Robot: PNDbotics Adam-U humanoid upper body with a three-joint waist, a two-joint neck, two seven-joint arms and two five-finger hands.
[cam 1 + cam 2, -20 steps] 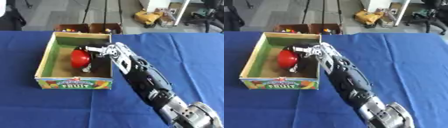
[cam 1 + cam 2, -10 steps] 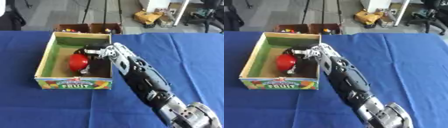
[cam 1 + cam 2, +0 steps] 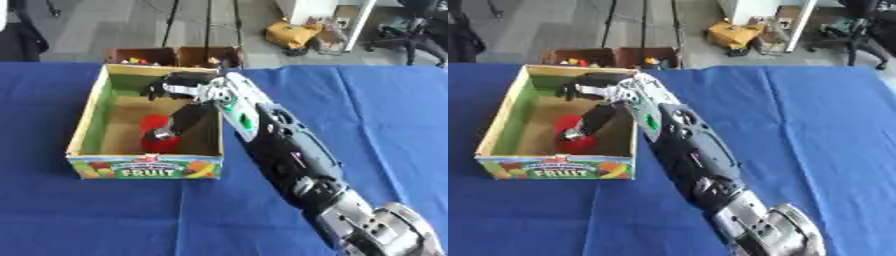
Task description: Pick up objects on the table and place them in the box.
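Note:
A red round fruit (image 3: pixel 154 144) lies on the floor of the cardboard fruit box (image 3: pixel 87 118), near its front wall. My right arm reaches from the lower right across the blue table into the box. My right hand (image 3: pixel 187 87) hovers over the box's back half, open, its fingers spread toward the left wall. Its thumb (image 3: pixel 179 122) points down toward the fruit, the tip at or just above the fruit's top. Nothing is held. My left hand shows in neither view.
The blue cloth (image 3: pixel 815 115) covers the table to the right of the box and in front of it. Beyond the far edge stand two small brown crates (image 3: pixel 171 55) with small items, and a yellow bag (image 3: pixel 293 34) lies on the floor.
The red fruit has dropped from the hand's grasp to the box floor, nearer the front wall. The hand has opened, its fingers now toward the back of the box.

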